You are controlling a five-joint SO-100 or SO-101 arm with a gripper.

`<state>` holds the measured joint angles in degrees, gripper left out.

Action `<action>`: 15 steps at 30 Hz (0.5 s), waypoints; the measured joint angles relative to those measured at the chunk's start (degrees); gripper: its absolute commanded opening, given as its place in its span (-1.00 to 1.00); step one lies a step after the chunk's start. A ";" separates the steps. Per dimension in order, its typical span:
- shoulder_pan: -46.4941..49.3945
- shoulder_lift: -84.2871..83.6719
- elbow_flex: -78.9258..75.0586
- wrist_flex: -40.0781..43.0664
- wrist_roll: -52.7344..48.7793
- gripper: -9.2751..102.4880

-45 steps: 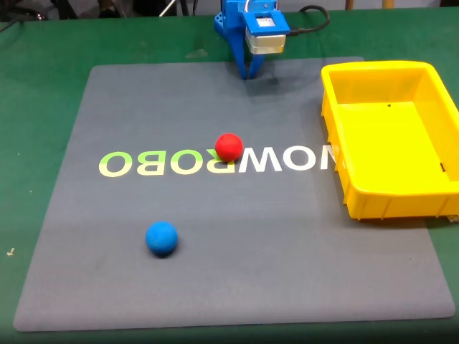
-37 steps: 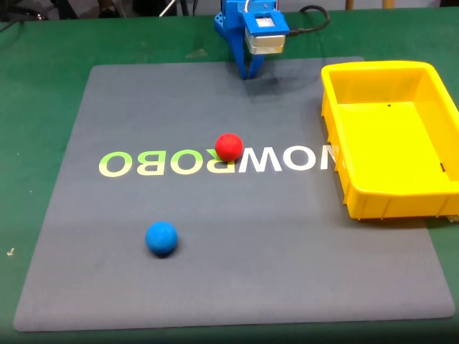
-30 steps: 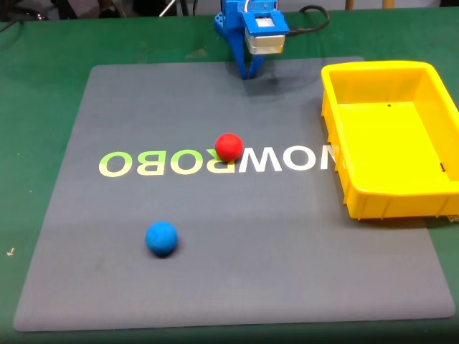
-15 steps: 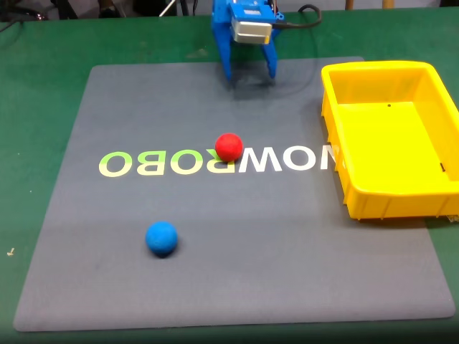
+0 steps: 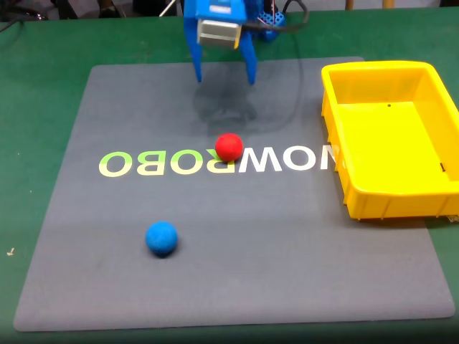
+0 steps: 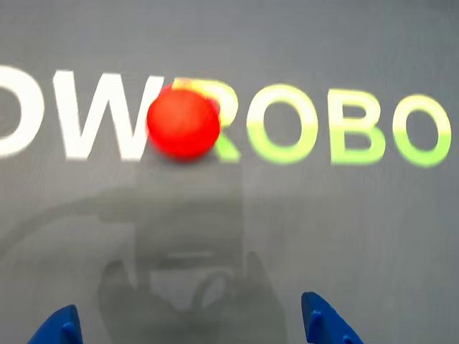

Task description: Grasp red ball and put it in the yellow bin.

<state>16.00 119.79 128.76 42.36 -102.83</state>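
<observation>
Fixed view: gripper (image 5: pixel 223 76) hanging w/ jaws apart, nothing held; red ball (image 5: pixel 229 146) sitting ungrasped, yellow bin (image 5: pixel 337 122) waiting empty.

Large lettering ran across the middle of the grey mat (image 5: pixel 287 251). In the fixed view it stood upside down, its right part white and its left part yellow-green, with the red ball (image 5: pixel 229 146) resting on it where the colours met. In the wrist view it read upright as "OW" in white and "ROBO" in yellow-green, the ball (image 6: pixel 183 121) covering part of the R.
</observation>
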 measured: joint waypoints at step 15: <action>-3.96 -27.95 -17.31 -6.68 2.29 -0.22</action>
<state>12.04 91.85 111.45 35.68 -100.55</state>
